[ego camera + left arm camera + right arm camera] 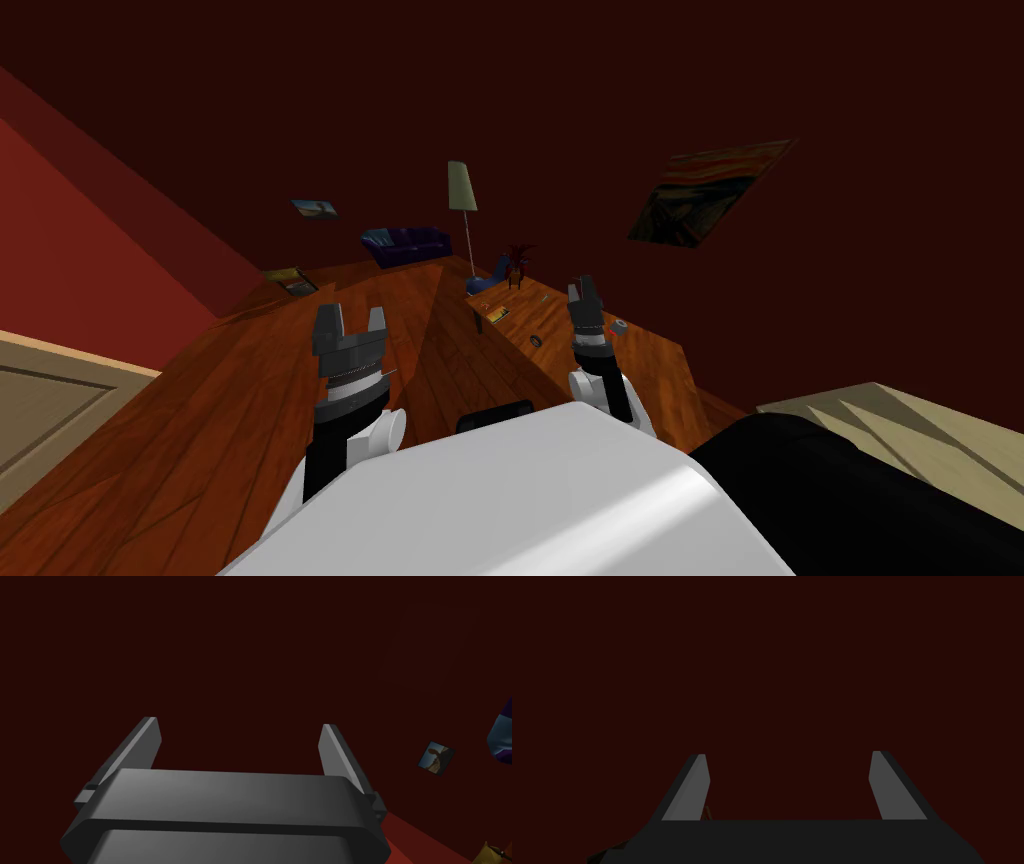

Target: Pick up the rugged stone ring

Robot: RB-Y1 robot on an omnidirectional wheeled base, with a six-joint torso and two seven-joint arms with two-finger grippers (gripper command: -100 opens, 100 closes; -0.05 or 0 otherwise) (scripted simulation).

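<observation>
One small dark ring [536, 341] lies flat on the wooden table [655, 375], close beside my right forearm, on the side toward my left arm; it is too small to make out its surface. On the same table I see more small things, all hard to identify: a flat orange item [497, 315] beyond the ring and a small grey boxy object [620, 325] on the far side of my right arm; a blue lounge chair stands beyond the table. My right gripper [585, 290] is raised above the table, and its wrist view shows the two fingers [698, 786] spread wide, holding nothing. My left gripper [350, 315] is raised over the wooden floor, well apart from the ring, its two fingers [145, 741] likewise released and empty. Farther off stand one floor lamp [462, 190], one dark blue sofa [405, 245] and one red plant [518, 258].
</observation>
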